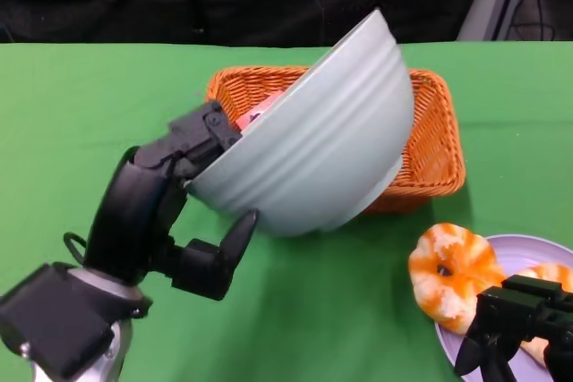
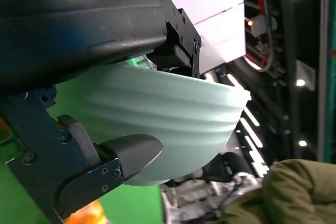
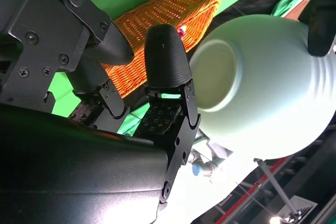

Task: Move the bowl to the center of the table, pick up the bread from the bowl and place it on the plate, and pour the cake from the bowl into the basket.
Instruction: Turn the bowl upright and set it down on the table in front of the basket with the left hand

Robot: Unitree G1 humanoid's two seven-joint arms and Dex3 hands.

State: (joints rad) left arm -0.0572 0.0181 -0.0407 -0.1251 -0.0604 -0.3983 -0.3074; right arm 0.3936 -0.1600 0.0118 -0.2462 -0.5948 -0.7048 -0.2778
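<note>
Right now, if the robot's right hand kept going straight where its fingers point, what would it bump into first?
Probably the bowl. In the wrist view the right hand's fingers reach toward the bowl's underside, with the basket beyond, though depth is hard to judge.

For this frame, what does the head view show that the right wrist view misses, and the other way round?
Only the head view shows the plate with the bread on it, and the left hand gripping the bowl's rim. Only the right wrist view shows the bowl's round foot face on and the right hand's fingers close up, holding nothing. Both show the pale green bowl tipped over the orange basket on the green table.
</note>
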